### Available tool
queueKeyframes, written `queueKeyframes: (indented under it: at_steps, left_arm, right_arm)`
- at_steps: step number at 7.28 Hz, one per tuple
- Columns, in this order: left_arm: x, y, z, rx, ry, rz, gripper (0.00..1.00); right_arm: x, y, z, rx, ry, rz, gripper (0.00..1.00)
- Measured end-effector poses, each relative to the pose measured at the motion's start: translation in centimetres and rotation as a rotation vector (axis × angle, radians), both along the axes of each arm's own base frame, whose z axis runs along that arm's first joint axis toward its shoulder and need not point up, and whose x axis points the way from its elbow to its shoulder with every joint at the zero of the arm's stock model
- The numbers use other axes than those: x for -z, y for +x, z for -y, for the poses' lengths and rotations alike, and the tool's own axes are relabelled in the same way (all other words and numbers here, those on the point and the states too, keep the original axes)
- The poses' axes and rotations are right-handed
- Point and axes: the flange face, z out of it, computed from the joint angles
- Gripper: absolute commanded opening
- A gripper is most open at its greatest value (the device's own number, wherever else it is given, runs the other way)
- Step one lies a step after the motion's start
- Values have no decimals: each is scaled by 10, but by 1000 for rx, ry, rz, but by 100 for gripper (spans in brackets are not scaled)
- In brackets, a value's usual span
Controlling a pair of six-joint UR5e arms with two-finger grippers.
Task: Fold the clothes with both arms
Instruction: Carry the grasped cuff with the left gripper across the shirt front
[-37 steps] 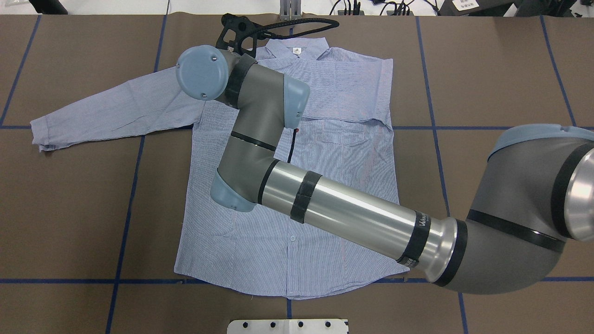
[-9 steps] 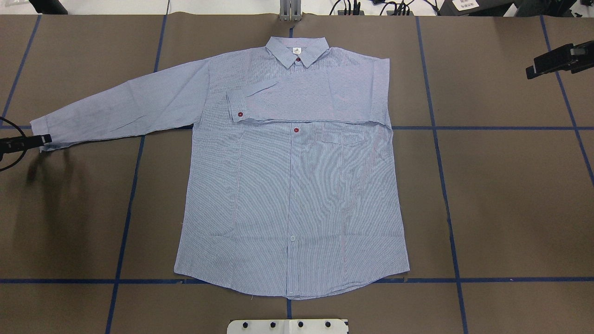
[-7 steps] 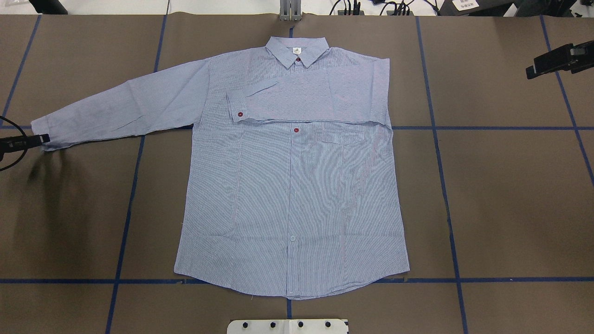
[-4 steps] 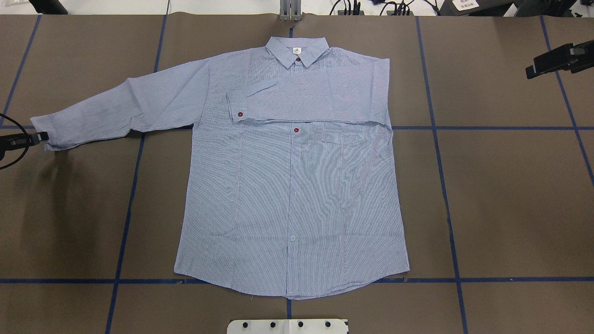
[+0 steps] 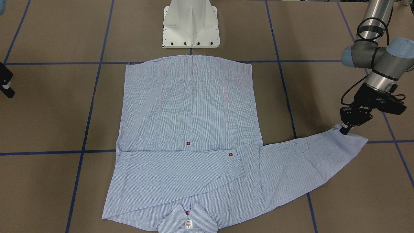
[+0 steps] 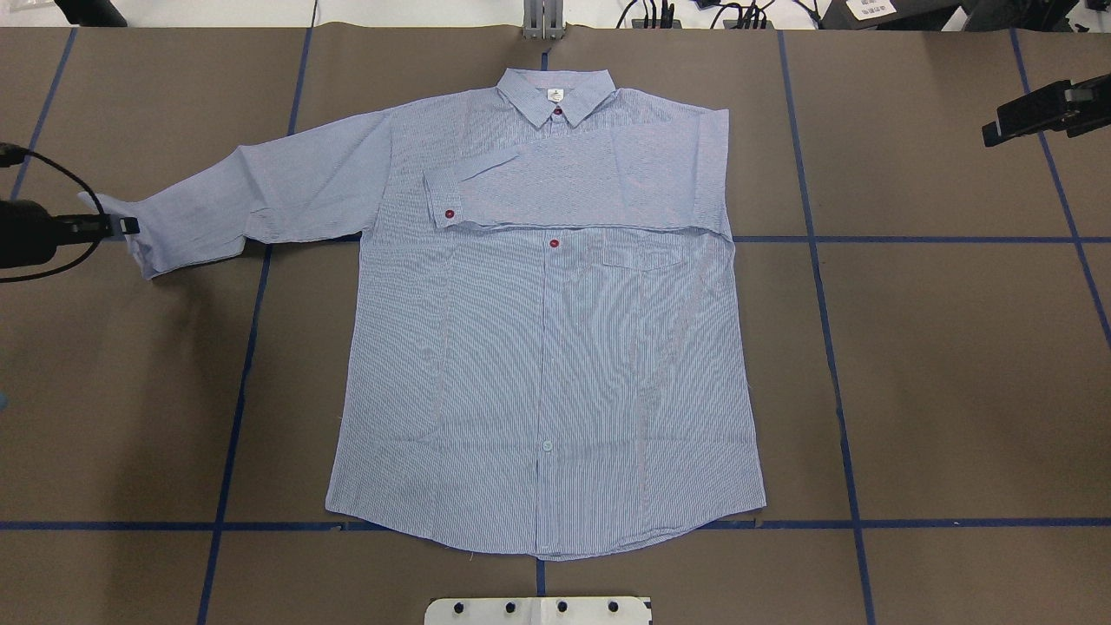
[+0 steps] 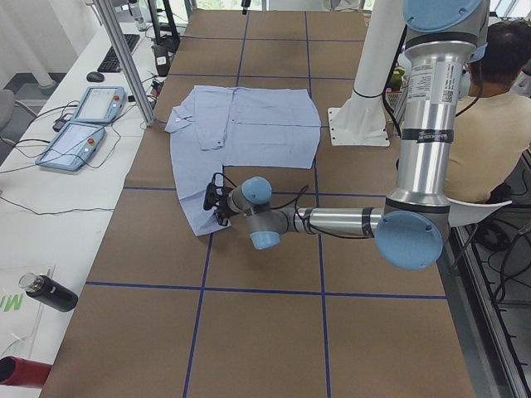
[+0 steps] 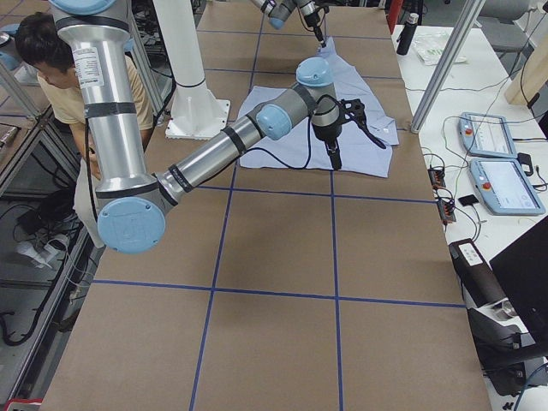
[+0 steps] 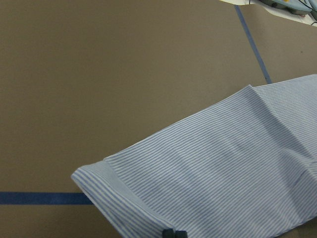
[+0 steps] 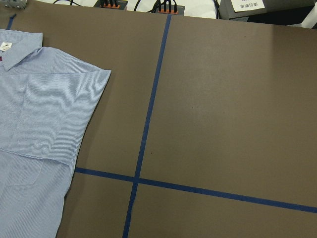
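Note:
The striped blue shirt (image 6: 547,347) lies flat, face up, collar at the far side. Its right sleeve (image 6: 555,187) is folded across the chest, the cuff's red button showing. Its other sleeve (image 6: 260,195) stretches out to the side. My left gripper (image 6: 130,227) is shut on that sleeve's cuff (image 9: 99,188) and holds it slightly off the table; it also shows in the front view (image 5: 343,131). My right gripper (image 6: 989,137) hangs off beyond the shirt's folded side, over bare table. I cannot tell whether it is open or shut.
The white pedestal base (image 5: 190,26) stands at the near table edge. Blue tape lines (image 6: 816,260) grid the brown table. A seated person (image 7: 498,108) is behind the robot. Tablets (image 7: 83,124) and a bottle (image 7: 46,294) lie on the side bench.
The right arm left the shirt with the right sleeve folded over the chest. The left gripper closed on the other cuff, lifted it and moved it toward the shirt's body; that sleeve buckles.

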Motion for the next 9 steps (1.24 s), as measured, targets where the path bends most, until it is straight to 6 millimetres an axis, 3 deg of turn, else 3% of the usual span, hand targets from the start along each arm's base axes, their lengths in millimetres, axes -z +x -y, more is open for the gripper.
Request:
queueKeyframes:
  at_steps: [1,3,5,6,9]
  left_arm:
    - [56,25,31,0,-26,23,0]
    - [174,106,68,-33,-74,81,0]
    - [284,183,65,-79,-125,110,0]
    - [329,213,56,-91,-148,109,0]
    - [428,297,49,-84,-212,113,0]
  right_arm:
    - [0,0,0,-1,-2,0,100]
    - [-1,0,0,-4,-3,0,100]
    - [-2,0,0,-4,-5,-1,100]
    - [-2,0,1,-4,-7,-2,100]
    - [-5,0,2,-4,-12,-4,100]
